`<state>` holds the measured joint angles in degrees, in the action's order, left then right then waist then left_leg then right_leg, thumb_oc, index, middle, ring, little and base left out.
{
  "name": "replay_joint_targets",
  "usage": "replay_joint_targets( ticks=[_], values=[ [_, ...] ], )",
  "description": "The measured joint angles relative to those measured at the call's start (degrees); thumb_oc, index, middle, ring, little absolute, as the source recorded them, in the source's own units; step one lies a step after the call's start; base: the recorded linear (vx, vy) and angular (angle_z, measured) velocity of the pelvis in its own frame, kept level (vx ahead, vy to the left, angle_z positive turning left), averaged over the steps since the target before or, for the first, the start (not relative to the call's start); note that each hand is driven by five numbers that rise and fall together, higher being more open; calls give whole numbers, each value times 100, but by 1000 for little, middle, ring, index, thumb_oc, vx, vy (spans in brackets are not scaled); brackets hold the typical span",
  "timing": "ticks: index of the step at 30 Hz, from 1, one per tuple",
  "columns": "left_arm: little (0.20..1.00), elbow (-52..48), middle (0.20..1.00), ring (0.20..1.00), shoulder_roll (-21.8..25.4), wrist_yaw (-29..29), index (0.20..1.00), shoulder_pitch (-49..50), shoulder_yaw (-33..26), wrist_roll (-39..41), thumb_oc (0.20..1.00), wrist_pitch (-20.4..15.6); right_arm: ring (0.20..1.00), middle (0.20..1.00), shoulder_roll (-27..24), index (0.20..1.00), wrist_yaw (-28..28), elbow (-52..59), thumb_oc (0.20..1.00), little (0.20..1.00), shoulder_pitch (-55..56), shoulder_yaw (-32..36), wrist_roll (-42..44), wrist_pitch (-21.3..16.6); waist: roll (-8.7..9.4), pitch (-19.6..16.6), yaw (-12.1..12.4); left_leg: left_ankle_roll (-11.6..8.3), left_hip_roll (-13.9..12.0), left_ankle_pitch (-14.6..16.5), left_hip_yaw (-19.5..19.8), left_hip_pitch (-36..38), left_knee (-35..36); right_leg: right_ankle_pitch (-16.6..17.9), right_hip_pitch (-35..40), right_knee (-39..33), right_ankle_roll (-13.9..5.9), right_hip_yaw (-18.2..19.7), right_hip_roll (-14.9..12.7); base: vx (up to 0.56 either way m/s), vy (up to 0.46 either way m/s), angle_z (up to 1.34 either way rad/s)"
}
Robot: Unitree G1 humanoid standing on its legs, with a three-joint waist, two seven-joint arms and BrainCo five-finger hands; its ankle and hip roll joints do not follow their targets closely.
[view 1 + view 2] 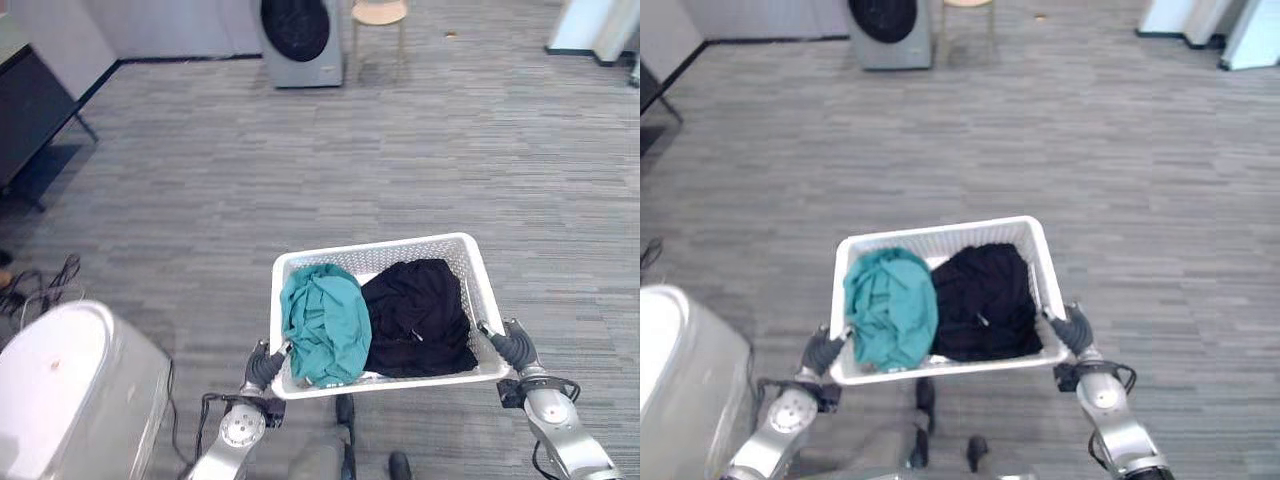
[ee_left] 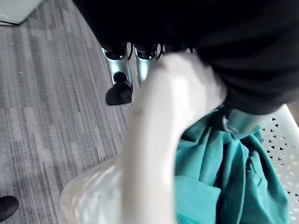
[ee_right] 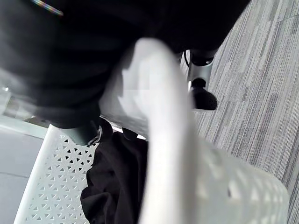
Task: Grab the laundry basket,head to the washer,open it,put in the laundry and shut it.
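Note:
A white perforated laundry basket [image 1: 455, 246] is held off the floor in front of me. A teal garment [image 1: 322, 322] lies in its left half and a black garment [image 1: 420, 315] in its right half. My left hand [image 1: 268, 364] grips the basket's left rim, with the fingers [image 2: 119, 88] curled under the edge beside the teal cloth [image 2: 219, 182]. On the right rim my right hand [image 1: 508, 345] is shut round the white rim [image 3: 163, 140]. The grey washer [image 1: 300, 40] stands far ahead by the back wall, its dark round door facing me.
A wooden chair [image 1: 380, 14] stands right of the washer. A white rounded appliance [image 1: 70, 390] is close at my lower left, with cables beside it. A dark table [image 1: 30, 100] sits at the left. Grey striped floor [image 1: 300, 170] stretches from me to the washer.

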<state>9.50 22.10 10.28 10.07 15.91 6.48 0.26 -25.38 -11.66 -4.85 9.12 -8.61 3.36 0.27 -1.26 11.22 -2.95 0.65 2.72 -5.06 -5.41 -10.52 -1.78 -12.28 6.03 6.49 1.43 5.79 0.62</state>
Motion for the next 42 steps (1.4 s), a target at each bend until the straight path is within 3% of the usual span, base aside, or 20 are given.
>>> replay_joint_targets(
  ticks=[2, 3, 6, 7, 8, 9, 13, 16, 18, 19, 22, 25, 27, 28, 32, 34, 36, 39, 40, 42],
  values=[
    [200, -23, 200, 200, 121, -7, 200, -6, -7, 1, 200, -4, 200, 200, -11, 200, 1, 65, 200, 200, 1, -59, -2, -7, 89, -17, 2, 193, 169, -8, -193, 162, 41, -253, -219, 784, -408, -49, -167, 269, 86, -65],
    [200, -28, 200, 200, 180, -1, 200, -124, -74, 2, 200, -4, 200, 200, 41, 200, 3, 80, 200, 200, -17, -81, -4, -4, 167, 8, 8, 356, 285, 47, -325, 436, 192, -506, -725, 1918, -796, -171, -360, 200, 60, -47],
    [200, -62, 200, 200, 266, 30, 200, -228, -179, 5, 200, -20, 200, 200, 168, 200, -5, 150, 200, 200, -80, -75, -5, -4, 206, 18, 105, 385, 249, 36, -624, 746, 386, -574, -1407, 2124, -750, -540, -449, 225, 39, -61],
    [200, -71, 200, 200, 262, 35, 200, -231, -201, 7, 200, -49, 200, 200, 132, 200, 2, 167, 200, 200, -111, -83, -5, -7, 175, 21, 125, 207, 182, 325, -487, 816, 431, -583, -1630, 2046, -735, -733, -394, 338, -10, -59],
    [200, -58, 200, 200, 291, 51, 200, -255, -238, 14, 200, -77, 200, 200, 179, 200, 24, 152, 200, 200, -222, -82, -6, -5, 163, 45, 140, 422, 180, 226, -551, 870, 472, -518, -1880, 1796, -716, -934, -340, 299, -29, -26],
    [200, -23, 200, 200, 266, 49, 200, -314, -238, 16, 200, -75, 200, 200, 160, 200, 18, 160, 200, 200, -211, -76, -7, -5, 161, 50, 99, 405, 184, 262, -426, 920, 481, -486, -2036, 1697, -690, -928, -305, 424, -40, -8],
    [200, 100, 200, 200, 190, 7, 200, -408, -239, 9, 200, -93, 200, 200, 103, 200, 24, 136, 200, 200, -192, -61, -3, -5, 122, 82, -107, 186, 201, 715, -216, 1247, 519, 884, -2754, 192, -702, -1561, -246, 373, -56, 28],
    [200, 180, 200, 200, 30, 10, 200, -357, -279, 5, 200, -92, 200, 200, 148, 200, 42, 93, 200, 200, -125, -37, -2, -10, 97, 128, -179, 216, 360, 1092, -10, 1612, 474, 1389, -2871, -708, -767, -1761, -496, 483, -131, 34],
    [200, 232, 200, 200, -100, 15, 200, -338, -227, 1, 200, -60, 200, 200, 155, 200, 55, 90, 200, 200, 88, 42, -2, -2, 43, 134, -254, 261, 417, 1382, 232, 1953, 415, 1413, -2754, -679, -778, -1799, -664, 463, -159, 59],
    [200, 222, 200, 200, -163, 10, 200, -258, -180, -4, 200, -49, 200, 200, 175, 200, 71, 76, 200, 200, 187, 68, -1, -3, 10, 122, -317, 116, 374, 1489, 391, 2175, 440, 1442, -2562, -537, -739, -1771, -678, 558, -230, 72],
    [200, 227, 200, 200, -281, 46, 200, -77, -52, -6, 200, -14, 200, 200, 79, 200, 138, -22, 200, 200, 262, 168, 0, -8, -162, 69, -484, -93, 48, 1574, 417, 2365, -370, 1998, -2270, 87, -265, -1571, -459, 479, -318, 71],
    [200, 197, 200, 200, -246, 73, 200, -95, -86, 5, 200, -20, 200, 200, -3, 200, 245, -16, 200, 200, 59, 145, -2, -13, -72, 52, -256, -449, -309, 1257, -11, 1134, -3234, 1772, -1920, 66, 215, -1509, -281, 222, -197, -16],
    [200, 128, 200, 200, -202, 73, 200, -177, -92, 14, 200, -32, 200, 200, -57, 200, 217, 2, 200, 200, -130, 172, -2, -20, 7, 71, -178, -565, -565, 1363, -112, 600, -3811, 1588, -1465, -57, 459, -1432, -119, 493, -200, -19],
    [200, 5, 200, 200, -99, 71, 200, -243, -88, 12, 200, -33, 200, 200, -33, 200, 196, -1, 200, 200, -124, 178, 14, -19, 222, 91, -158, -504, -506, 1397, -199, 420, -3828, 1257, -1151, -236, 434, -1201, -164, 491, -158, -4],
    [200, -119, 200, 200, -87, 76, 200, -189, -227, 19, 200, -52, 200, 200, 3, 200, 184, 117, 200, 200, -368, 173, 100, -23, 470, 141, 15, -190, -217, 1524, -565, -366, -2348, 1227, -263, -755, 260, -930, -121, 379, -17, -49],
    [200, -202, 200, 200, -94, 67, 200, -98, -295, 18, 200, -120, 200, 200, -5, 200, 182, 158, 200, 200, -301, 119, 105, -31, 486, 99, 75, -74, -36, 1164, -699, -622, -954, 1049, 175, -1115, 39, -889, -121, 538, -1, -39],
    [200, -166, 200, 200, -192, 54, 200, -58, -300, 15, 200, -104, 200, 200, -42, 200, 185, 51, 200, 200, -305, 119, 107, -33, 271, 86, 179, -144, -59, 651, -477, -875, 36, 822, 400, -1112, -27, -757, 41, 489, 24, -73],
    [200, -162, 200, 200, -186, 3, 200, 113, -296, 11, 200, -83, 200, 200, -52, 200, 190, -4, 200, 200, -134, 26, 110, -34, 224, 30, 275, -93, -13, 470, -574, -949, 184, 498, 815, -1111, -119, -777, 29, 392, 47, -53],
    [200, -152, 200, 200, -174, -37, 200, 212, -285, 4, 200, -54, 200, 200, -34, 200, 188, 2, 200, 200, 17, -12, 112, -33, 208, -6, 275, 194, -5, 181, -654, -858, 79, 103, 1196, -1110, -180, -686, 24, 759, 145, -31],
    [200, -130, 200, 200, -163, -37, 200, 209, -306, 4, 200, 22, 200, 200, 69, 200, 178, -19, 200, 200, 71, -18, 110, -2, 398, -27, 248, 279, 163, 14, -773, -758, -154, -20, 1260, -809, -297, -617, -221, 571, 120, -14]
  ],
)
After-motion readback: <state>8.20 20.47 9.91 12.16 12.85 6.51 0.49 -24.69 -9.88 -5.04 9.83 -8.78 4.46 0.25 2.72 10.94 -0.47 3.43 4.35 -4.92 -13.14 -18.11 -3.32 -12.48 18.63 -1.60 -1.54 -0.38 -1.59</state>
